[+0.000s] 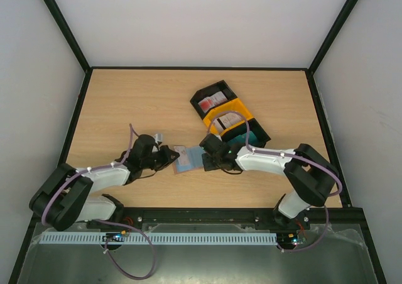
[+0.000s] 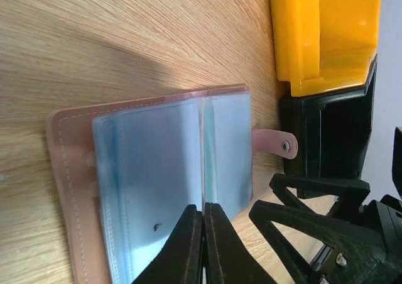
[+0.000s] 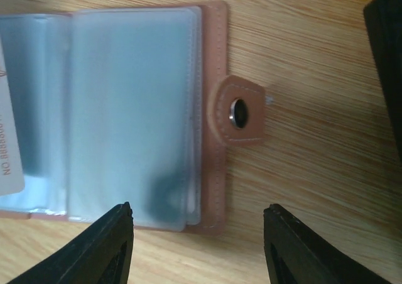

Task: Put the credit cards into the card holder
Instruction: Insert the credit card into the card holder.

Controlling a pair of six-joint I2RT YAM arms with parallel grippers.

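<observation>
Left pincer (image 2: 202, 230): fingers pressed together, tips holding a card above the clear sleeves.
Right pincer (image 3: 200, 234): spread wide and holding nothing, poised at the near edge of the snap-side half.
Card holder (image 3: 132, 108): lies open and flat on the tabletop (image 2: 125, 39) between the two pincers, straight ahead of each one's tips.
Printed card (image 3: 9, 146): held in the left pincer above the far half from the right pincer, only its edge in view.
Credit cards (image 1: 213, 100): beyond the right pincer, lying in the black tray (image 1: 221, 87) and the yellow tray (image 2: 323, 32).
Step in hand: apparently bringing a card to the open holder so that a sleeve can be loaded.
Next move: likely the right pincer must steady the snap-side half while the left one slides its card edge-first into a sleeve mouth, a narrow target needing flat, straight alignment.
Materials: pinkish-brown stitched leather-like cover; glossy, floppy transparent sleeves tinted blue-grey; rounded snap tab (image 3: 239, 111) with a metal stud; rigid plastic trays; wood-grain tabletop.
</observation>
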